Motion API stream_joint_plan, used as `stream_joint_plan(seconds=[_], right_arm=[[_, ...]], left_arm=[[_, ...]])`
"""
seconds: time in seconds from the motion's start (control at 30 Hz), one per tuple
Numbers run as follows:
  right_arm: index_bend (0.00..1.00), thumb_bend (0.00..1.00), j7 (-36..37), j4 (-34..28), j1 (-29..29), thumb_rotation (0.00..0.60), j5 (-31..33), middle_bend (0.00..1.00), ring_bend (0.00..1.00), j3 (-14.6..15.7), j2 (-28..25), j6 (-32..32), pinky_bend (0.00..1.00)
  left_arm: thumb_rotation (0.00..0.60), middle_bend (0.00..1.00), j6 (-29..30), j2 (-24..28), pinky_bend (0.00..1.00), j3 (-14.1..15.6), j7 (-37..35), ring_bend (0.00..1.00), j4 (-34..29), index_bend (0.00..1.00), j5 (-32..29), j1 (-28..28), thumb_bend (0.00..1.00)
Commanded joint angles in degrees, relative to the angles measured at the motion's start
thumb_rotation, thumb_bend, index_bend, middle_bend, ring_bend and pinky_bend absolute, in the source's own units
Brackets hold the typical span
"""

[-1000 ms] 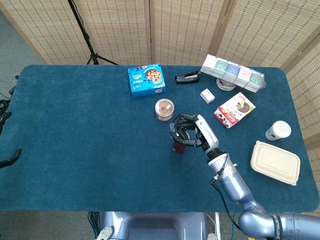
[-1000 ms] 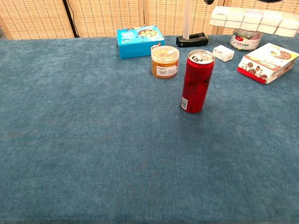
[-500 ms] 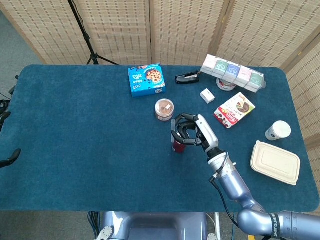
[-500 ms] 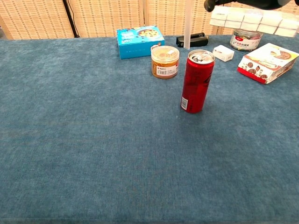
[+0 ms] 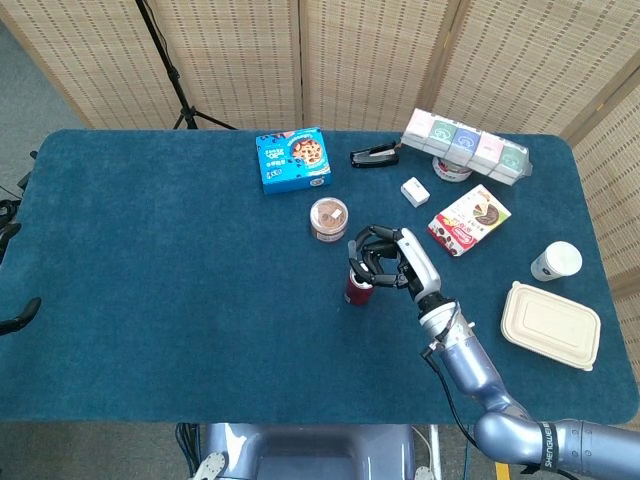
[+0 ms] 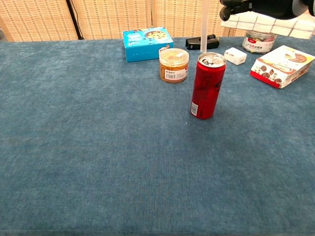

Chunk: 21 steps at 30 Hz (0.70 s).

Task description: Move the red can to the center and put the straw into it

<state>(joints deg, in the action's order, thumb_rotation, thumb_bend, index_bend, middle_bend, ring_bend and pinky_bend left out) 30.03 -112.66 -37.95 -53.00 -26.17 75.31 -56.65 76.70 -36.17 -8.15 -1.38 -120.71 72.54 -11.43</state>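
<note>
Standing upright near the middle of the blue table (image 5: pixel 150 300), the red can (image 6: pixel 207 86) has its top opened; what is inside cannot be seen. A white straw (image 6: pixel 203 27) hangs upright above the can's rim toward its 11 o'clock edge, its lower end just over the top, and whether it touches cannot be told. At the can's 11 o'clock, just beside it, is a small jar (image 6: pixel 173 64) with a clear lid and something orange-brown inside. Farther toward 11 o'clock lies a blue cookie box (image 5: pixel 293 159). At 12 o'clock a black stapler (image 5: pixel 374 155) rests near the far edge. The right hand (image 5: pixel 398 264) hovers over the can, its dark fingers (image 5: pixel 366 256) curled in around the straw's upper part, hiding part of the can's top from the head camera. Toward 1 o'clock sit a small white box (image 5: pixel 415 191) and a row of pastel packs (image 5: pixel 466 145) over a small tin. At 2 o'clock lies a red snack box (image 5: pixel 468 219). At 3 o'clock stand a white paper cup (image 5: pixel 556 261) and a closed beige lunch box (image 5: pixel 551 325). The left hand's fingertips show at the head view's left edge.
</note>
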Motion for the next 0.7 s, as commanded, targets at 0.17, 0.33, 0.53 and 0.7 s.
stream_joint_plan(seconds=[0.17, 0.33, 0.53, 0.7], right_arm=[[0.62, 0.48, 0.24, 0.84, 0.22, 0.600, 0.01, 0.84, 0.83, -0.08, 0.49, 0.51, 0.64], [0.62, 0.48, 0.33, 1.07, 0.51, 0.600, -0.19, 0.84, 0.83, -0.24, 0.69, 0.64, 0.64], [0.62, 0.48, 0.07, 1.45, 0.62, 0.600, 0.02, 0.84, 0.83, -0.41, 0.93, 0.78, 0.64], [0.62, 0.48, -0.06, 2.02, 0.71, 0.600, 0.22, 0.84, 0.83, -0.41, 1.22, 1.04, 0.64]], left_arm=[[0.600, 0.00, -0.33, -0.22, 0.00, 0.07, -0.07, 0.00, 0.26, 0.00, -0.18, -0.11, 0.30], [0.600, 0.00, -0.35, -0.26, 0.00, 0.05, -0.36, 0.00, 0.49, 0.00, -0.26, -0.11, 0.30], [0.600, 0.00, -0.53, -0.21, 0.00, 0.13, -0.84, 0.00, 0.76, 0.00, -0.14, -0.09, 0.30], [0.600, 0.00, -0.62, -0.07, 0.00, 0.07, -1.38, 0.00, 0.97, 0.00, -0.07, -0.11, 0.30]])
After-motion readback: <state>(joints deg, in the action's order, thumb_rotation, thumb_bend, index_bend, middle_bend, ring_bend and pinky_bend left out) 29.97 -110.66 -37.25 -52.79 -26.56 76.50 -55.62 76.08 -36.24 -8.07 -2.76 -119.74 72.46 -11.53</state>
